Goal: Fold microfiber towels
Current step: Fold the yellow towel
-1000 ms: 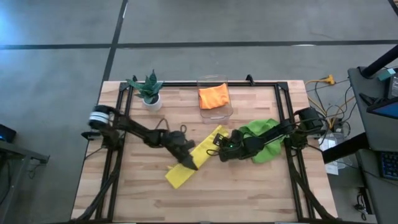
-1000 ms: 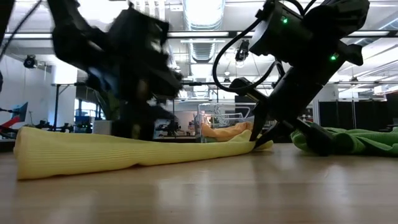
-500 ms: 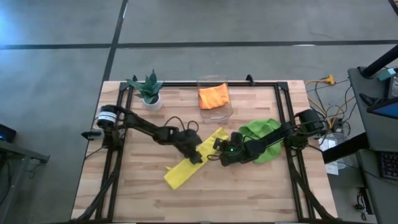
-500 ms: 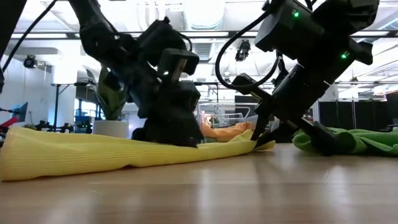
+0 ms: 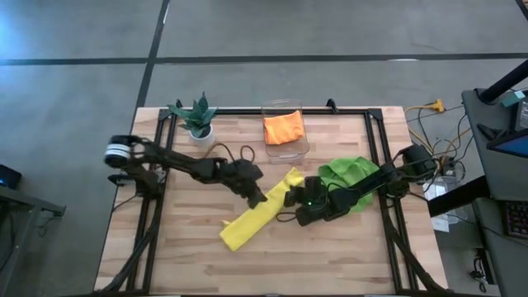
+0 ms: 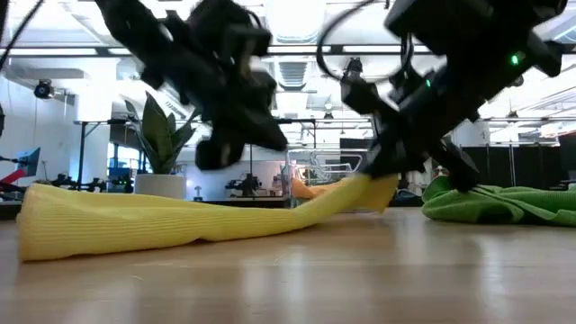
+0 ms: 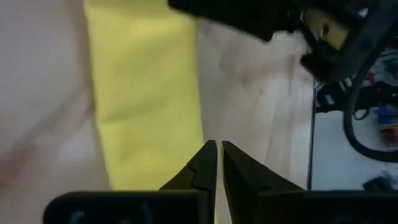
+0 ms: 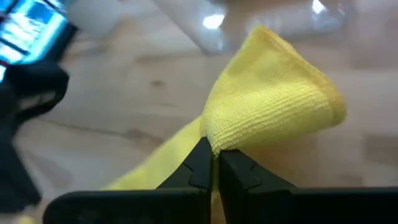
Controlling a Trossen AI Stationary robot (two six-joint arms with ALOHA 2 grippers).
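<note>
Folding the yellow towel (image 5: 256,216) cleanly from here probably calls for only the right gripper's end to rise and travel over the other, so the long strip doubles over itself without twisting or dragging. Nearest in the low view, the free end of that towel lies flat and rolled along the wooden table (image 5: 346,256), running diagonally toward the middle. Farther along the strip, the left gripper (image 5: 261,198) hangs just above the cloth with its fingers pressed together; the wrist view shows them closed over the towel's edge with no fabric clearly caught between them, so it seems to hold nothing. Just beyond, the right gripper (image 5: 294,200) pinches the far corner of the yellow towel and lifts it clear of the table, the cloth bunching into a rounded fold above its closed fingers. No regrasp by the left arm looks necessary before any fold. Behind the right arm lies the green towel (image 5: 348,175) in a loose heap, and farthest back the orange towel (image 5: 283,128) sits in the clear bin (image 5: 299,148), near the potted plant (image 5: 198,120).
</note>
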